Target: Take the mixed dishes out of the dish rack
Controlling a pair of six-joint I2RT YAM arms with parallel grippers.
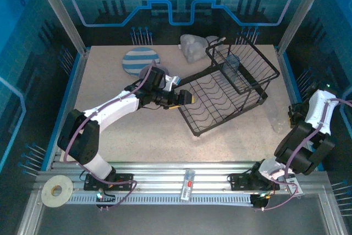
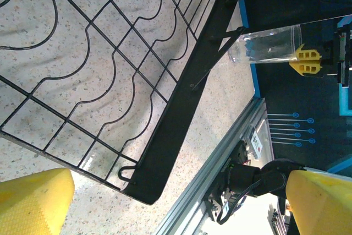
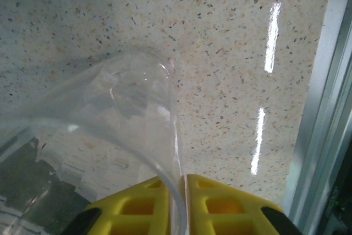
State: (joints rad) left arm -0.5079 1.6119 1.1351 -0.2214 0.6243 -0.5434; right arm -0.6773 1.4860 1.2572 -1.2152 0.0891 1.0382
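While one clear cup (image 3: 126,103) was pinched by its wall between the nearly closed fingers of the right gripper (image 3: 181,181), the step in hand was judged to be its set-down on the table (image 3: 231,37), to the right of the dish rack (image 2: 181,108) and apart from it. Whether the cup's far end touched the surface could not be told. The next move was judged to call for a full release and a straight withdrawal, so that the light cup was not tipped or dragged by the inner finger.

The left gripper (image 1: 186,97) was held spread wide at the rack's left edge, over the curved plate slots, with nothing between its fingers. The slots seen there stood empty. A second cup (image 1: 233,69) was seen in the raised grid basket and was judged the likely next item. Its wire walls would have to be cleared from above. A striped plate (image 1: 140,61) and a lavender bowl (image 1: 192,47) lay on the table to the left of the rack and behind it, the bowl close behind the left gripper's wrist.
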